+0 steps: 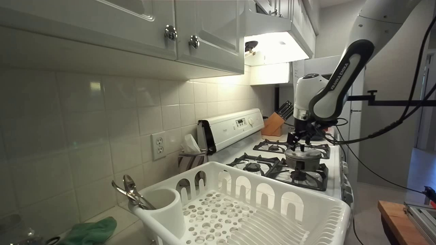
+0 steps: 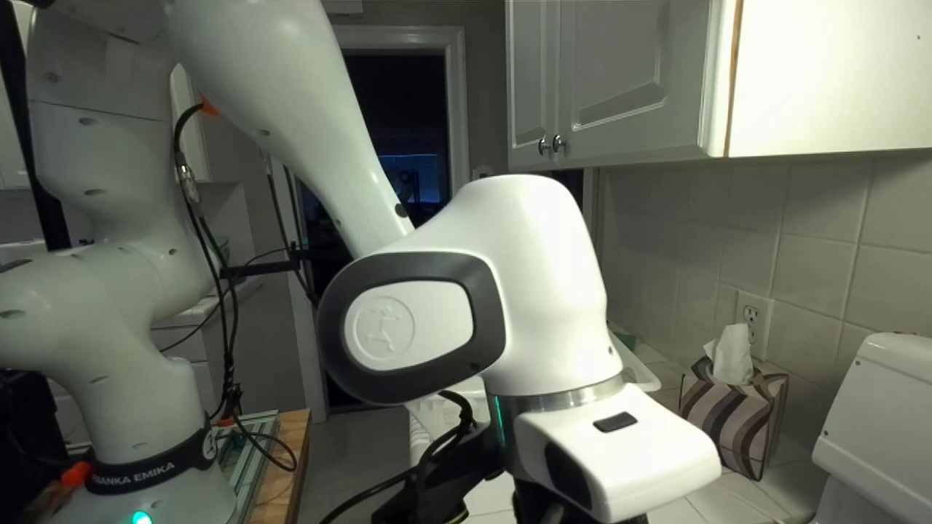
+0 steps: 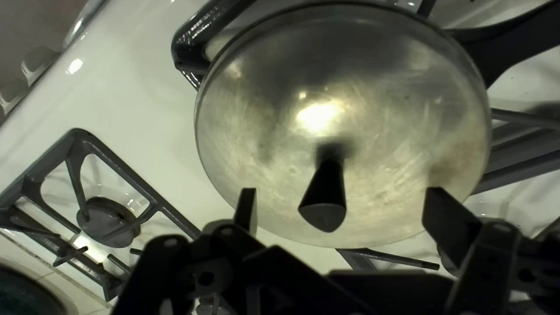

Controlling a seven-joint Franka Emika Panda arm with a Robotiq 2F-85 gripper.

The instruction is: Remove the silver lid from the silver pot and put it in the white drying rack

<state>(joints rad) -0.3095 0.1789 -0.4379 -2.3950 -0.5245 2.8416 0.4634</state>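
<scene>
Lid is on the pot, looking pretty level, and the pot's on a black grate at the front of the stove. The claw is right over it, 2 fingers spread well apart. In the wrist view the lid's black knob shows up between those fingers, nearer the finger on the left of that view. The knob is skinny at the lid and gets wider toward the top. In an exterior view the tips look just above the lid, but I can't tell if they touch it.

Pot's black handle pokes out toward the upper right of the wrist view. Lid has a bright glare spot near the middle and some brownish staining toward the right.

Rack is up close in an exterior view, on the camera's side of the stove, with metal cutlery leaning in its corner cup. Green cloth lies on the counter near that cup. Striped tissue box is by the wall in both exterior views, and a knife block sits past the stove. Arm hogs a big chunk of an exterior view and hides most of the claw there.
</scene>
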